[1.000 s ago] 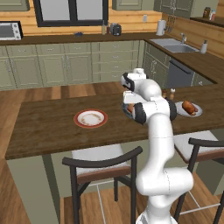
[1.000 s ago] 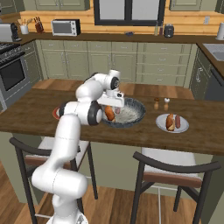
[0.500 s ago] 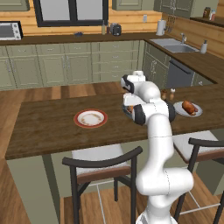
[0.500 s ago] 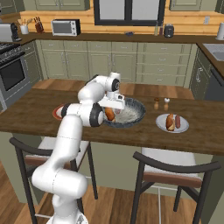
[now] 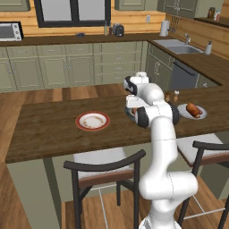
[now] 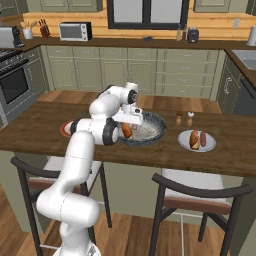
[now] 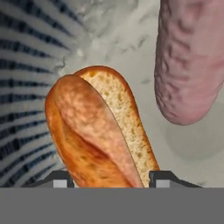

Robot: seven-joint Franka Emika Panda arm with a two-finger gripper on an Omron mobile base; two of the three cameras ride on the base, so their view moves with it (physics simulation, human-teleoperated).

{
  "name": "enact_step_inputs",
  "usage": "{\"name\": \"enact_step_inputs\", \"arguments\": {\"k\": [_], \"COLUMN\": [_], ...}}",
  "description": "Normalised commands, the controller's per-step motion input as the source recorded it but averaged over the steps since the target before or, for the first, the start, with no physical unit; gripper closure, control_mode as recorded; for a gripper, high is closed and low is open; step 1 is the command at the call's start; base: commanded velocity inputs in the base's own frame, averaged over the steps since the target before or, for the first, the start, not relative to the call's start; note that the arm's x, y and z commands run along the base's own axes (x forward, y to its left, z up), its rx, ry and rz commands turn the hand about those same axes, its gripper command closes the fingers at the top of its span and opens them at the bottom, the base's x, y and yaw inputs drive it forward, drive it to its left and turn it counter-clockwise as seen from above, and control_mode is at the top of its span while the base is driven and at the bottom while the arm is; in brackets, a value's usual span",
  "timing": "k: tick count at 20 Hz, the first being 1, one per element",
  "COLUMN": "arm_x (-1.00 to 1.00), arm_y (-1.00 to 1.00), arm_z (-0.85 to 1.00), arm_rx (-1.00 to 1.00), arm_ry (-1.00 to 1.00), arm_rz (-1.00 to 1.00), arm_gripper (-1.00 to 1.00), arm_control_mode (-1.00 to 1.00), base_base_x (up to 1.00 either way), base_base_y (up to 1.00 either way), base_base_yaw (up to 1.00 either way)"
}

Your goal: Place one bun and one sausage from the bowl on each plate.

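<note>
Bun (image 7: pixel 98 131) between pincer (image 7: pixel 109 177) tips — no writing legible.

Both base views look forward and down from behind, sharing the island; the hand view sits close above the bowl (image 7: pixel 30 87).

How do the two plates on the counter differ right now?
The red-rimmed plate has an orange-red rim and cream centre; the white plate is plain white. The red-rimmed plate is bare; the white plate carries a bun and a sausage side by side. They lie on opposite sides of the bowl. Both are small, round, flat.
</note>
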Motion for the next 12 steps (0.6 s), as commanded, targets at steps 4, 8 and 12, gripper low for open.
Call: {"name": "enact_step_inputs", "arguments": {"k": [4,8,12], "arm_x": [0.0,-0.28,-0.57], "arm_y": [0.0,0.0,0.01], "arm_z": [0.0,0.04,0.36], "arm_rx": [0.0,0.0,0.0], "arm_ry": [0.0,-0.03,-0.02], "arm_rz": [0.0,0.0,0.0], "arm_gripper": [1.0,1.0,1.0], "arm_control_mode": [-1.0,-1.0,-1.0], "base_base_x": [0.0,0.0,0.0], "base_base_y": [0.0,0.0,0.0], "base_base_yaw": [0.0,0.0,0.0]}}
